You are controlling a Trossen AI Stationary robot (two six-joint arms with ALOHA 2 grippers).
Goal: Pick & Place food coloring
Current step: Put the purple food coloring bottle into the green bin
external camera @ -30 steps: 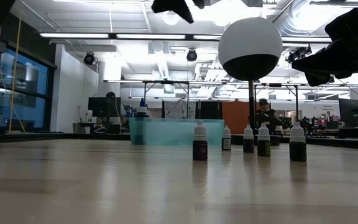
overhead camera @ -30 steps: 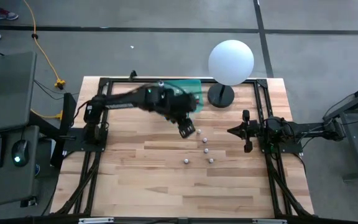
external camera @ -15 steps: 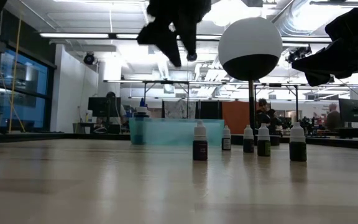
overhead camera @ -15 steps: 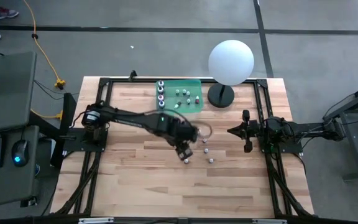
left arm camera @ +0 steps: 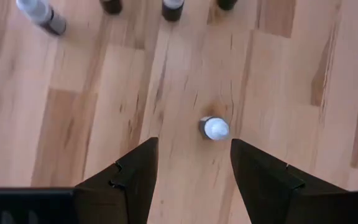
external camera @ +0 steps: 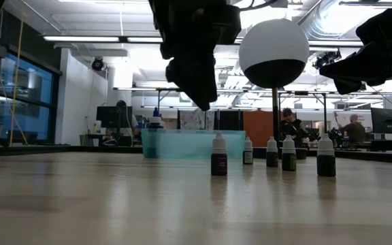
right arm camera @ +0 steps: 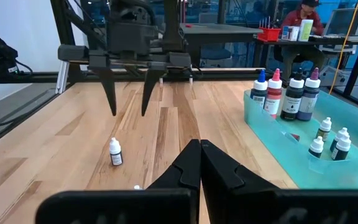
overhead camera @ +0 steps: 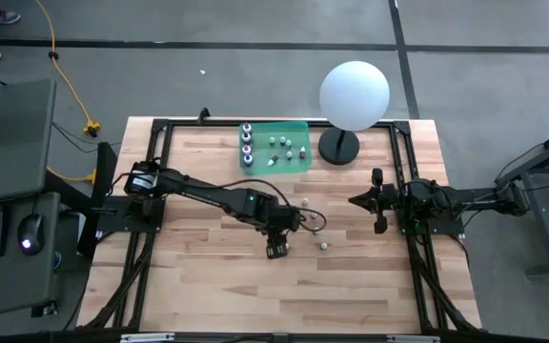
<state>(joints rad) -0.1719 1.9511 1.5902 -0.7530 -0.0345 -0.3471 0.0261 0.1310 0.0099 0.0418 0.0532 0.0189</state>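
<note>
Five small white-capped food coloring bottles stand on the wooden table; in the low view the nearest one [external camera: 218,155] stands in front of the others [external camera: 288,153]. My left gripper [left arm camera: 194,146] is open and hovers above that nearest bottle [left arm camera: 215,128], fingers pointing down, the bottle's white cap just ahead of the gap. The right wrist view shows it [right arm camera: 129,87] well above the bottle [right arm camera: 115,152]. More bottles stand in the teal tray [overhead camera: 274,146] at the far edge. My right gripper [right arm camera: 199,155] is shut and waits at the table's right side [overhead camera: 365,200].
A big white sphere on a black base [overhead camera: 355,95] stands at the far edge, right of the tray. Four loose bottles [overhead camera: 324,245] stand right of my left gripper. A black frame [overhead camera: 408,171] borders the table. People sit in the room beyond [external camera: 288,126].
My left gripper has swung from beside the teal tray toward the table's near edge and come down. It now hangs over the nearest loose bottle. The bottles and my right arm have stayed where they were.
</note>
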